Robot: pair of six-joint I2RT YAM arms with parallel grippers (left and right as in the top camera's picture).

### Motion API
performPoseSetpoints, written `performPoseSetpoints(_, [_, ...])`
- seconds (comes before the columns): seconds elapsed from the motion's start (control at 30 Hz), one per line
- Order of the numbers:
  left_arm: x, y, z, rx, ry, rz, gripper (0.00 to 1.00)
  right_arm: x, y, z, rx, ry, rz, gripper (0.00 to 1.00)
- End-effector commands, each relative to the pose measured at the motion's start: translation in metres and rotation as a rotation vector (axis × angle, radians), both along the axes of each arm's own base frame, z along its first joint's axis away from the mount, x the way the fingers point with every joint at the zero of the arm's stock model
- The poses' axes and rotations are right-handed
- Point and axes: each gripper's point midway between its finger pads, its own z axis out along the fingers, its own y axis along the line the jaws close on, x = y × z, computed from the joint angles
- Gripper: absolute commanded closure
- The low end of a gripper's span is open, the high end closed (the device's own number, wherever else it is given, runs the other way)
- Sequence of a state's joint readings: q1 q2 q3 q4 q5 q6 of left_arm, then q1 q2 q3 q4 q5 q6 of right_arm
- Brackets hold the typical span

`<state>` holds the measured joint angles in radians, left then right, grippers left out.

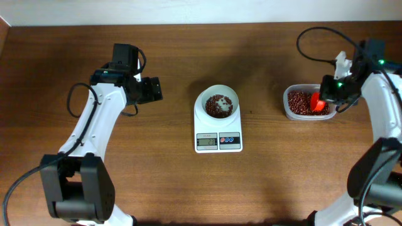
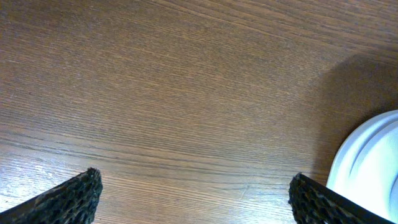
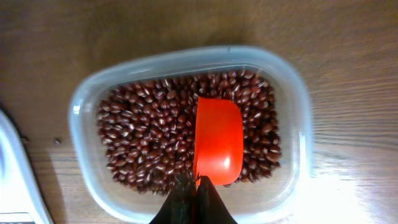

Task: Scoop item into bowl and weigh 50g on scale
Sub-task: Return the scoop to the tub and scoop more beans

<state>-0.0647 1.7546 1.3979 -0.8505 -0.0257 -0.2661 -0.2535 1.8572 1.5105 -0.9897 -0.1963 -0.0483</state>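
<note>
With right hand [image 3: 196,196] clenched on red scoop [image 3: 217,146], take shallow load of beans [image 3: 143,137] from tub [image 3: 298,93], tip gradually into bowl [image 1: 202,103] on scale [image 1: 218,133]; leave released left hand [image 2: 194,186] idle.

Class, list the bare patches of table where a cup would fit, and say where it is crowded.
Bare: between left claw and scale; the narrower strip between scale and tub; the wide stretch in front of the scale. Crowded: the tub, where the right claw holds the scoop.
</note>
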Motion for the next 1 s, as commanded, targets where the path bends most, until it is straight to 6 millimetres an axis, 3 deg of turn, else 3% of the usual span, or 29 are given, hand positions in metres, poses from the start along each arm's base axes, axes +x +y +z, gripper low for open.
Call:
performPoseSetpoints(0.0, [0.0, 0.002, -0.001, 0.002, 0.004, 0.008, 0.01, 0.002, 0.012, -0.025, 0.063, 0.016, 0.014, 0.96])
performPoseSetpoints(0.13, [0.0, 0.002, -0.001, 0.002, 0.004, 0.008, 0.01, 0.009, 0.038, -0.039, 0.236, 0.016, 0.044, 0.96])
performPoseSetpoints(0.23, [0.0, 0.002, -0.001, 0.002, 0.004, 0.008, 0.01, 0.01, 0.047, -0.042, 0.352, 0.013, 0.041, 0.96])
performPoseSetpoints(0.4, [0.0, 0.002, -0.001, 0.002, 0.004, 0.008, 0.01, 0.008, 0.029, -0.016, 0.61, -0.086, -0.024, 0.96])
performPoseSetpoints(0.5, [0.0, 0.002, -0.001, 0.002, 0.004, 0.007, 0.01, -0.002, 0.019, -0.015, 0.709, -0.127, -0.043, 0.96])
performPoseSetpoints(0.67, [0.0, 0.002, -0.001, 0.002, 0.004, 0.008, 0.01, -0.008, -0.015, -0.005, 0.773, -0.205, -0.121, 0.96])
performPoseSetpoints(0.77, [0.0, 0.002, -0.001, 0.002, 0.004, 0.008, 0.01, -0.007, -0.019, 0.007, 0.832, -0.264, -0.114, 0.96])
performPoseSetpoints(0.97, [0.0, 0.002, -0.001, 0.002, 0.004, 0.008, 0.01, -0.014, -0.032, -0.001, 0.82, -0.203, -0.213, 0.96])
